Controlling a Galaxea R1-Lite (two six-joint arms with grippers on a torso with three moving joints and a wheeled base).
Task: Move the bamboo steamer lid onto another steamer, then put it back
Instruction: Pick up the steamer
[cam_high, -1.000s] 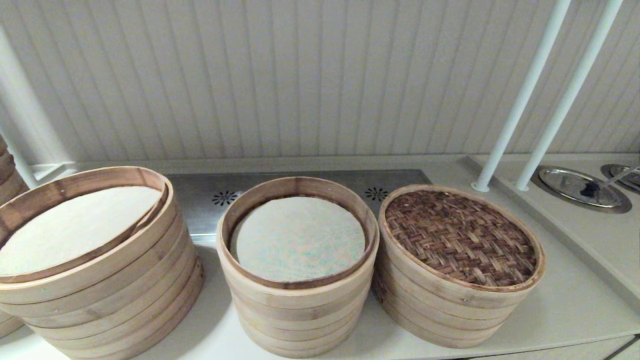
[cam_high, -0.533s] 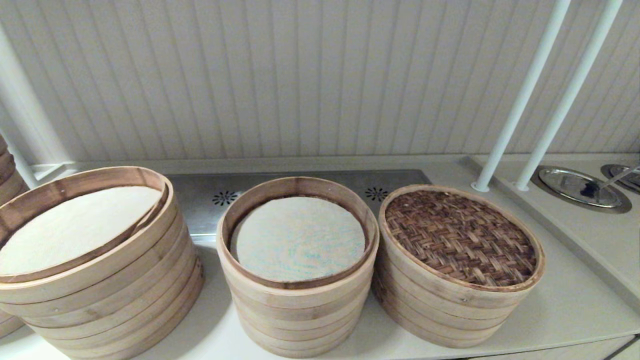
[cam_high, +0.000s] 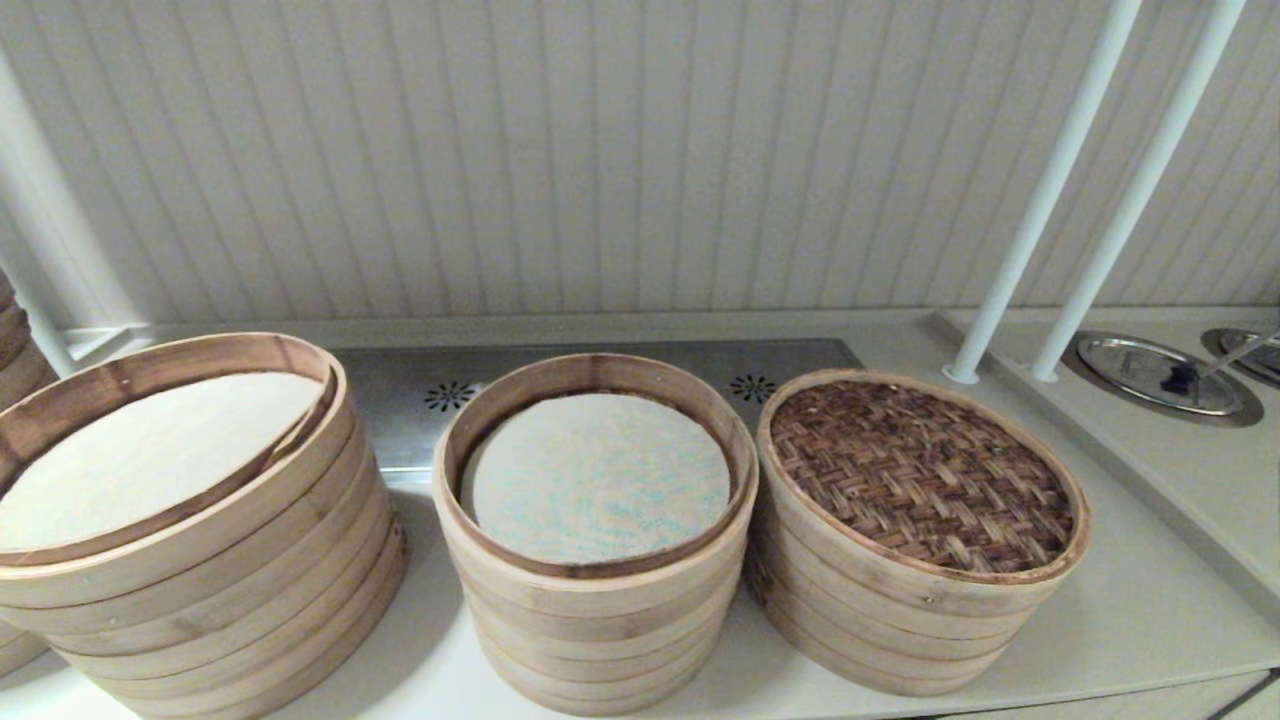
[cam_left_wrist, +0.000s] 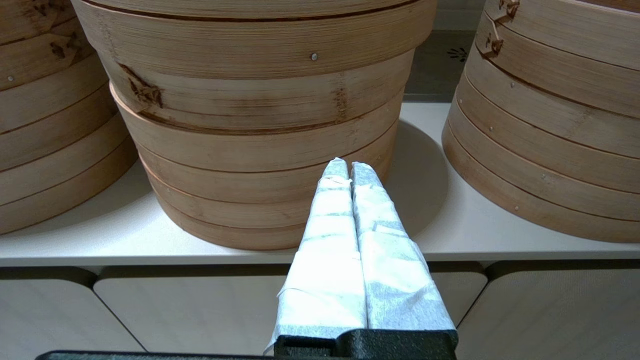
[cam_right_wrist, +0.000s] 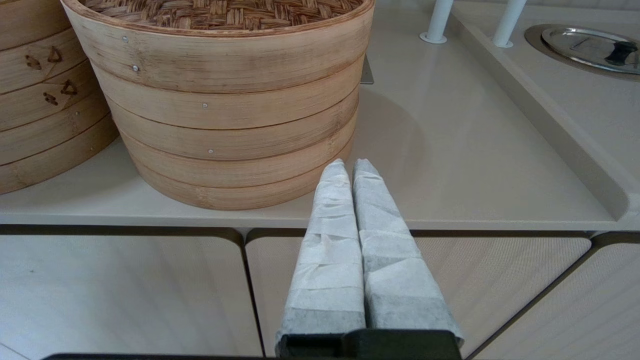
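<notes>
Steamers fill the head view: the dark herringbone-woven bamboo steamer lid sits on the low right-hand stack, neither arm visible; I judge no move begun, a lift next. Left wrist view: left gripper clenched, empty, low before the tabletop. Right wrist view: right gripper likewise, near that stack.

The lid has a dark brown herringbone weave inside a pale bamboo hoop; the middle steamer is pale tan, its liner off-white flecked with blue-green; the wide steamer holds a plain cream liner; the counter is beige
</notes>
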